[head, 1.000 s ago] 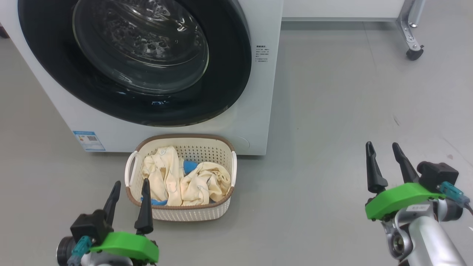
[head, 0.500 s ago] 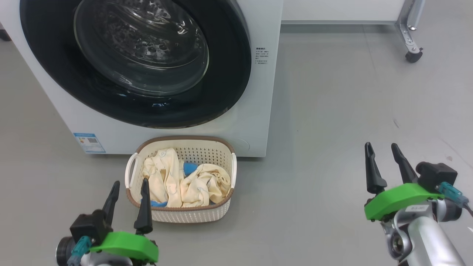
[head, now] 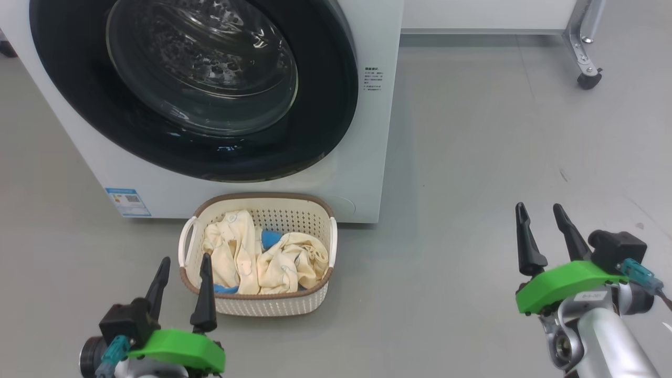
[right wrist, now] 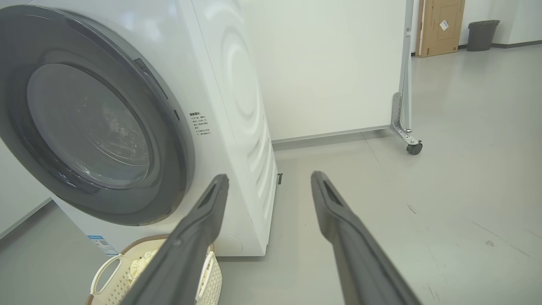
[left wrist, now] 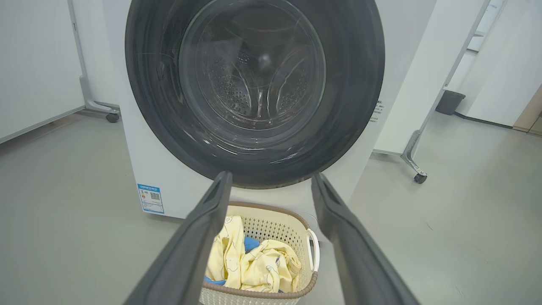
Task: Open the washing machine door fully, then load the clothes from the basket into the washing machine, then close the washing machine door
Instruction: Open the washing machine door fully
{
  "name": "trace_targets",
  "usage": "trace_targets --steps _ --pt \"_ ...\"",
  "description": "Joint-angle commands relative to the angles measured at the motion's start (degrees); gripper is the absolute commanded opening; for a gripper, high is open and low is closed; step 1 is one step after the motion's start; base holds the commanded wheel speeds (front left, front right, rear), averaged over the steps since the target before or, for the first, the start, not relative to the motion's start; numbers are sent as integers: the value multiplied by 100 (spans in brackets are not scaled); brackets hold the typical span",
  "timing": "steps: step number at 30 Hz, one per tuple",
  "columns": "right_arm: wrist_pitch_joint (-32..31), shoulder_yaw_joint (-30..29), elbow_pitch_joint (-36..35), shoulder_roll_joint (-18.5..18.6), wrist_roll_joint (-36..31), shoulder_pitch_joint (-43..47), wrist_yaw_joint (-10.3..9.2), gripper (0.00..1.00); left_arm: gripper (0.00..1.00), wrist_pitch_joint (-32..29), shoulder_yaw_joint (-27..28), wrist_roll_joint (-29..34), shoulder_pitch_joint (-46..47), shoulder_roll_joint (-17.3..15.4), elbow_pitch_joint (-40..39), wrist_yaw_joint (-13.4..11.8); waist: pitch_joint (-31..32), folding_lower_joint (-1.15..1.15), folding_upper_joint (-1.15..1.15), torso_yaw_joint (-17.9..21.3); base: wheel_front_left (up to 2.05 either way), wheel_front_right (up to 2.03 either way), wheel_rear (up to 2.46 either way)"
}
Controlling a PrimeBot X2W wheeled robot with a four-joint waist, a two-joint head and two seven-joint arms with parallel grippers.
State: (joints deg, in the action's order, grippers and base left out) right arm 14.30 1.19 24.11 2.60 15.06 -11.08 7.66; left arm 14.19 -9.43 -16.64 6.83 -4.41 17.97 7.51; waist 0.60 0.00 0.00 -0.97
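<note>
The white washing machine (head: 367,157) stands at the upper left, and its round black-rimmed door (head: 325,105) sits flush against the front. On the floor just before it is the cream basket (head: 262,305), holding pale yellow clothes (head: 286,262) with blue pieces among them. My left gripper (head: 186,259) is open and empty by the basket's near left corner. My right gripper (head: 538,206), also open and empty, hovers over bare floor far to the right. The left wrist view looks straight at the door (left wrist: 351,84) and the basket (left wrist: 275,220).
A blue label (head: 128,202) marks the machine's lower left front. A metal stand leg on a caster (head: 588,79) stands at the back right beside a white panel. Grey floor spreads right of the machine. A bin (right wrist: 480,29) and a cardboard box (right wrist: 438,25) stand far off.
The head view has shifted slightly, so the machine and basket sit a little lower in it. Both grippers stay open where they were.
</note>
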Motion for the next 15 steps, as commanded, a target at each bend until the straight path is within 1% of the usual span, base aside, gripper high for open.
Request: trace_targets --steps 1,10,11,12,13,15 --pt "70 131 -186 28 -14 -262 -17 100 100 81 227 68 180 -44 -194 -2 2 0 0 -2 0 0 0" --pt "70 147 -186 28 -4 -254 -17 100 100 81 244 73 172 -41 -189 -2 2 0 0 -6 0 0 0" --pt "70 155 -188 28 3 -251 -17 88 100 81 239 72 172 -43 -193 -2 -3 0 0 -10 0 0 0" --pt "70 165 -231 28 48 -259 -17 9 100 81 237 70 172 -44 -196 -2 -7 0 0 -12 0 0 0" --pt "70 173 -290 28 151 -258 -17 0 100 81 235 69 172 -45 -198 -2 -13 0 0 -15 0 0 0" --pt "70 181 -378 28 233 -233 -17 0 100 81 237 65 173 -50 -202 -2 -24 0 0 -17 0 0 0"
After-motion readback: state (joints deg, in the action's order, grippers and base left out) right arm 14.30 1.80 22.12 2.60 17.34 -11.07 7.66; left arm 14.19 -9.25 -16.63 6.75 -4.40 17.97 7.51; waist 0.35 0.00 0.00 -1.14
